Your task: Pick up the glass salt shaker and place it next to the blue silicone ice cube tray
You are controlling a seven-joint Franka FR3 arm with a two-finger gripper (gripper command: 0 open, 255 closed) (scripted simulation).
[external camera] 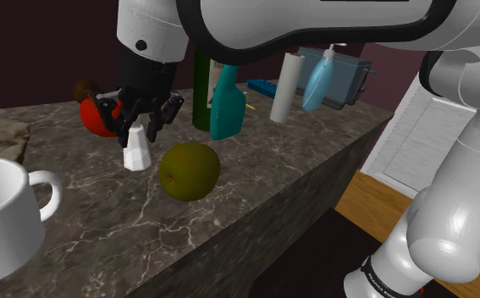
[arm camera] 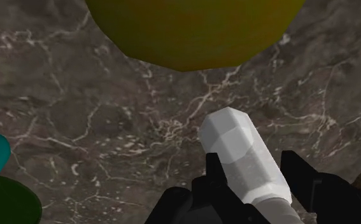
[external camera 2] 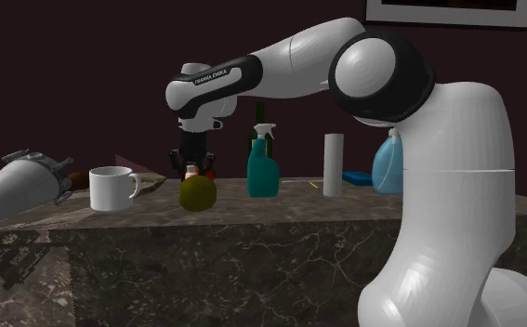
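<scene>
Salt shaker point(external camera: 134, 154): one, beside one apple point(external camera: 190, 171).

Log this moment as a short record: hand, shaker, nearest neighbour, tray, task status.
hand: black hand down at the salt shaker's top
salt shaker: white, upright under the hand; whether it is lifted off the dark marbled counter cannot be told
nearest neighbour: olive-green apple, beside the shaker, apart from it
tray: blue tray far along the counter, seen between the teal spray bottle and the white cylinder
task status: shaker not yet next to the tray
</scene>
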